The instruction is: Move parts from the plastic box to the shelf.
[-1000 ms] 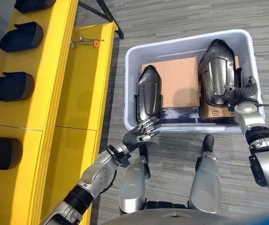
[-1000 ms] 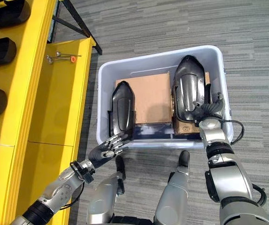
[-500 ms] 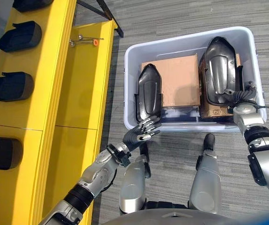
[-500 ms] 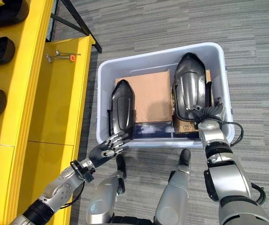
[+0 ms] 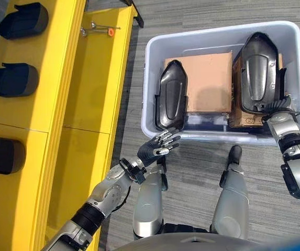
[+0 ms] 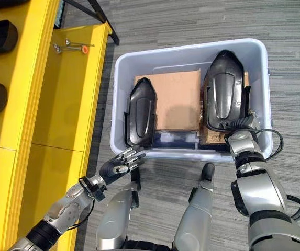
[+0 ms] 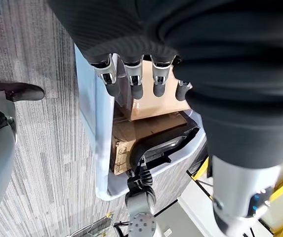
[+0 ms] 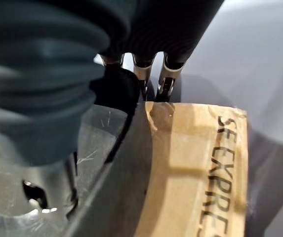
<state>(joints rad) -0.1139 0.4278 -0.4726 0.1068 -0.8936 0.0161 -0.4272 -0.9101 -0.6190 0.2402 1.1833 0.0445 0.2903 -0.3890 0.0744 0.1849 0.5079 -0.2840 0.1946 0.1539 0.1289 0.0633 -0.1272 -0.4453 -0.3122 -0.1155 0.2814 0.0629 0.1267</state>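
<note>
Two black shell parts (image 5: pixel 171 95) (image 5: pixel 259 73) in plastic box (image 5: pixel 151 78); four on yellow shelf (image 5: pixel 55 78) (left hand (image 5: pixel 152 150) spread open, right hand (image 6: pixel 242 124) grip unreadable).

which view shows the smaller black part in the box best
The left eye view: the smaller black part lies whole and unblocked in the box. The right eye view shows it equally whole. Neither wrist view shows it clearly.

My two eye views look straight down from my head, side by side, sharing the box (image 5: pixel 223 137) and the yellow shelf (image 5: pixel 60 78). My left wrist view looks past my fingers (image 7: pixel 134 84) at the box from outside. My right wrist view sits very close inside it.
</note>
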